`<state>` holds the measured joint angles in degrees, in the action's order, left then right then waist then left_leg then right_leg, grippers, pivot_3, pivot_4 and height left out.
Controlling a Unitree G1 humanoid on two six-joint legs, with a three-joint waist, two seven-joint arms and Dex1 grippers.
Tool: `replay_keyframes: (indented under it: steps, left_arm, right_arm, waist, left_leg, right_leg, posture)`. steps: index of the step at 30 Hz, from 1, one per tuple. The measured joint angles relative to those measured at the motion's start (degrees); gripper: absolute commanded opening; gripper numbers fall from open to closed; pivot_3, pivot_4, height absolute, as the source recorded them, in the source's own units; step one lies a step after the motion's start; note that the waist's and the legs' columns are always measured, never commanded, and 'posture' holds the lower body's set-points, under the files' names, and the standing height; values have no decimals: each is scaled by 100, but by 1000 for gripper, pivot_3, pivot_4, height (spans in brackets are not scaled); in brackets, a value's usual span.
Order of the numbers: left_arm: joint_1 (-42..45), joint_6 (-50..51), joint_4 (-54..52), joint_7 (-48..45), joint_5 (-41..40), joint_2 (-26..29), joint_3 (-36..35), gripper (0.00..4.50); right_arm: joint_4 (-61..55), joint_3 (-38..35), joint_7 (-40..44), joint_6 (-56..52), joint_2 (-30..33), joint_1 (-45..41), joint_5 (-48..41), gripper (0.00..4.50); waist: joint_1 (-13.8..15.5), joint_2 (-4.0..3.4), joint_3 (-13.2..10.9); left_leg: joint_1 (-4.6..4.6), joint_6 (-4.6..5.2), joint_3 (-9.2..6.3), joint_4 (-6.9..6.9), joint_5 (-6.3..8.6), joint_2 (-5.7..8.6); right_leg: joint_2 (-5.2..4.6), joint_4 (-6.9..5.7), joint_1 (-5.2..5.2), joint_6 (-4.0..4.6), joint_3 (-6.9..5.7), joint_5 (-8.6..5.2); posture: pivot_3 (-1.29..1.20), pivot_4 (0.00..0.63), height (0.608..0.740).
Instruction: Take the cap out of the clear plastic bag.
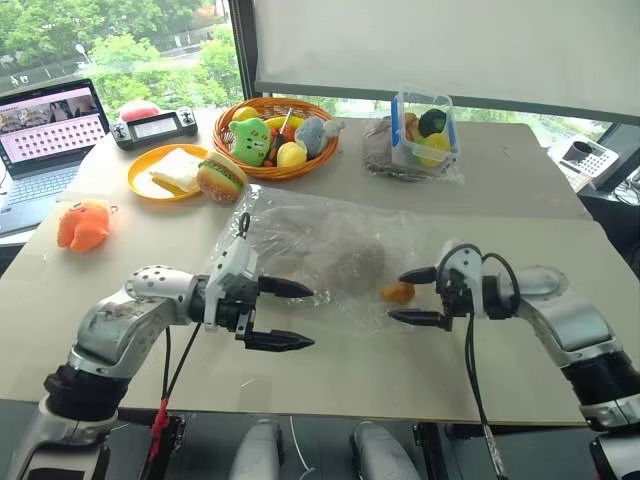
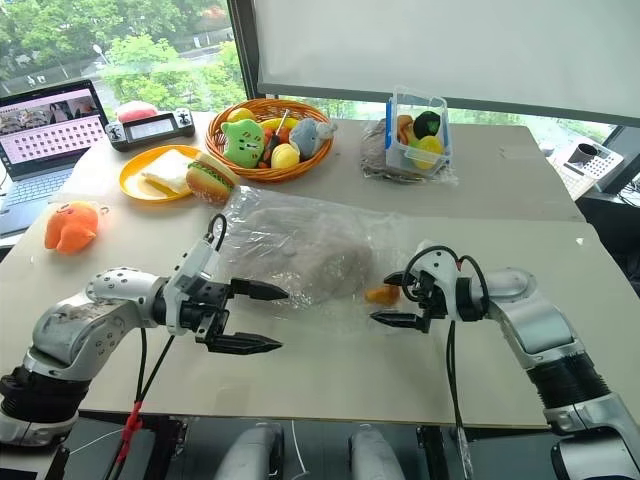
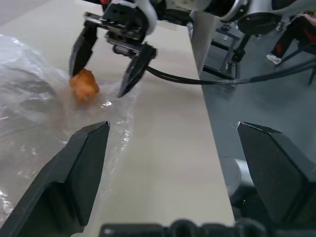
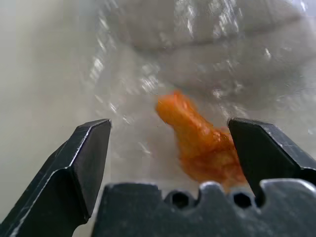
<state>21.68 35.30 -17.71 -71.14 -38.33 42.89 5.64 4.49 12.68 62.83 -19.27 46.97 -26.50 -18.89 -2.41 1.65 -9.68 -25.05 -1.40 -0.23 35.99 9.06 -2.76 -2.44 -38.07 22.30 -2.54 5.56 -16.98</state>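
Since both hands flank the clear plastic bag [image 1: 320,255] on the surface [image 1: 480,360], the eye views show the cap [image 1: 340,262] as a grey lump inside, btwn them. Left hand [image 1: 290,315] has fingers apart, pointing at the bag's near-left edge; right hand [image 1: 415,297] also spread, w/ a small orange thing [image 1: 398,293] just ahead of it. Left wrist view: the bag's edge sits off to the left of its gap. Right wrist view: orange bit [image 4: 205,143] first, cap further in behind. Imo right's nearer the bag's edge.
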Motion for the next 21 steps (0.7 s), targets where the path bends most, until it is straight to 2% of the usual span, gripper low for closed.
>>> replay_keyframes:
  steps: [9,10,11,14,15,16,18,21]
  left_arm:
    - [-89,0,-56,73,0,14,-11,4422]
    - [-107,-52,-56,94,36,10,-11,4500]
    - [-129,-83,-55,106,68,5,-10,4500]
    - [-273,-515,7,203,474,-90,47,4500]
    - [-296,-561,24,218,513,-118,51,4500]
    - [-355,-761,94,285,656,-215,57,4500]
    - [-486,-1249,319,476,975,-498,77,4500]
    - [-777,-1868,740,740,1386,-922,215,4500]
  right_arm:
    - [662,173,61,597,-376,-83,747,4500]
    - [734,161,37,687,-458,-98,805,3989]
    - [738,158,22,708,-489,-98,831,3907]
    - [741,148,-10,771,-616,-96,905,2780]
    - [740,144,-33,772,-631,-95,915,2596]
    - [724,101,-55,772,-675,-73,919,2102]
    - [685,64,-60,770,-704,-13,917,1776]
    - [611,25,-116,755,-727,53,919,1776]
  waist:
    - [1,1,0]
    - [-13,1,0]
    - [-26,2,1]
    - [-26,2,1]
    - [-26,2,1]
    - [-21,3,2]
    - [-13,5,4]
    - [-14,6,5]
  left_leg:
    - [2,0,-1,3,0,0]
    - [5,0,0,2,0,-1]
    - [14,0,0,1,0,-1]
    - [23,0,1,-3,0,-1]
    - [23,0,1,-3,0,-1]
    - [25,0,1,-1,0,-1]
    - [35,0,3,-2,0,-1]
    - [35,0,3,-3,0,-1]
  right_leg:
    - [1,-1,-3,1,-1,1]
    - [0,-1,-5,1,0,1]
    - [1,-1,-11,1,1,1]
    - [2,-3,-16,2,1,1]
    - [2,-3,-16,1,2,1]
    - [1,-3,-19,1,2,1]
    - [1,-1,-29,2,4,1]
    - [1,-3,-28,3,5,2]
  posture:
    - [0,150,740]
    - [0,150,740]
    - [0,150,740]
    - [0,150,740]
    - [0,150,740]
    - [0,150,740]
    - [0,150,740]
    - [0,150,740]
